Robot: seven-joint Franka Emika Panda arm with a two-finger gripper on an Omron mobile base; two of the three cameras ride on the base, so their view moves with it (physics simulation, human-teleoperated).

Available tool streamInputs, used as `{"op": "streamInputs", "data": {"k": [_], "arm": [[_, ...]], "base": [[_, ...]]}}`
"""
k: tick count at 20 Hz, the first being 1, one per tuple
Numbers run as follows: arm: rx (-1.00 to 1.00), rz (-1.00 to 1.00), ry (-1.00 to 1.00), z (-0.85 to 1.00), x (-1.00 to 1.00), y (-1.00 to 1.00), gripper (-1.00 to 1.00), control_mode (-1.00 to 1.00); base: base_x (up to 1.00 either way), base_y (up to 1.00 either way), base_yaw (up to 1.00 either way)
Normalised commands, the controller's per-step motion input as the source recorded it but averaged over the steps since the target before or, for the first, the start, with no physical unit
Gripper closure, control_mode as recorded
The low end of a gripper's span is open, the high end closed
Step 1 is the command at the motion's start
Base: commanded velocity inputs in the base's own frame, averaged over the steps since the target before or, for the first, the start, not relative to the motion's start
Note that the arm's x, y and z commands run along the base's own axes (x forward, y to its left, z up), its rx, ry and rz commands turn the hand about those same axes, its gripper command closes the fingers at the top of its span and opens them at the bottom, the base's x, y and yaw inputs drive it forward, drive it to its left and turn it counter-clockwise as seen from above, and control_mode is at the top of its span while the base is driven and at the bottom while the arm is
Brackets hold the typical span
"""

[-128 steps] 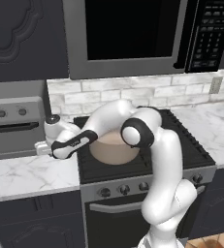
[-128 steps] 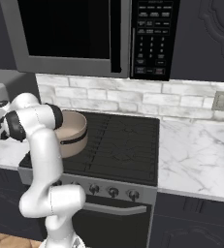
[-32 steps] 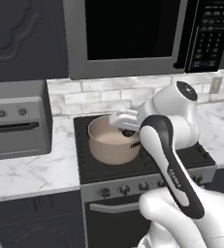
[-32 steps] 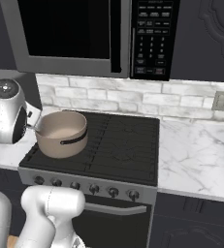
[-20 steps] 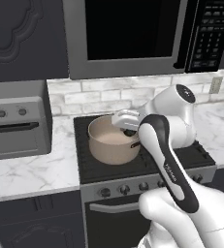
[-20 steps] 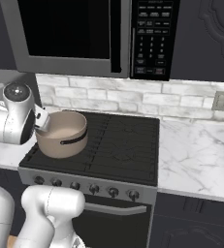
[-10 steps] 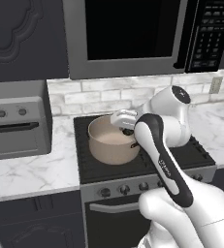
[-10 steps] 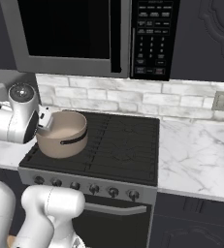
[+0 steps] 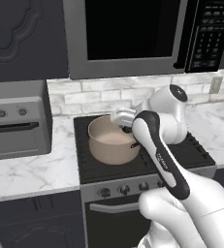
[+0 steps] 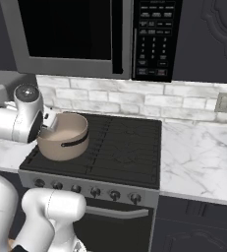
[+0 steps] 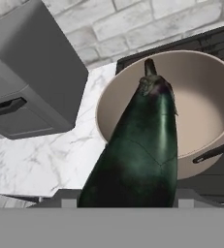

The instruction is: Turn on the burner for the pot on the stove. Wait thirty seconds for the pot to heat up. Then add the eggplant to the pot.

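The white arm bends sharply back on itself: in the left base view its forearm climbs from 5 o'clock toward the centre, and the hand reaches out to about 10 o'clock of the elbow, ending at the gripper (image 9: 123, 117) poised over the far right rim of the pot (image 9: 108, 145). In the right base view the same hand sits at 9 o'clock of the frame, with the gripper (image 10: 50, 120) just beside the pot's (image 10: 63, 136) left rim.

The hand view looks down along the eggplant (image 11: 137, 155), which the pincer holds between its fingers; the fingertips themselves are hidden behind the vegetable. It is one glossy, very dark green-black oblong, its stem end pointing toward 12 o'clock of that view and hanging above the open mouth of the pot (image 11: 133, 87), not touching it.

There is one pot: wide, round, tan-beige with a paler inside and one dark side handle, seen at 4 o'clock of the pot in the hand view. It stands on the front left burner area of the single stove (image 10: 120, 147), whose black grates cover the cooktop.

A row of dark knobs (image 10: 95, 192) runs along the steel front; six show in the right base view. One toaster oven (image 9: 14, 126) stands at 9 o'clock on the marble counter (image 9: 31, 172), and one microwave (image 9: 133, 34) hangs at 12 o'clock.
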Motion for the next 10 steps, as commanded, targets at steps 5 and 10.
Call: {"op": "streamInputs", "data": {"k": [5,10], "arm": [[0.00,0.00,0.00,-0.04,0.11,-0.01,1.00,-1.00],[0.00,0.00,0.01,-0.08,0.14,0.00,1.00,-1.00]], "base": [[0.00,0.00,0.00],[0.00,0.00,0.00]]}}
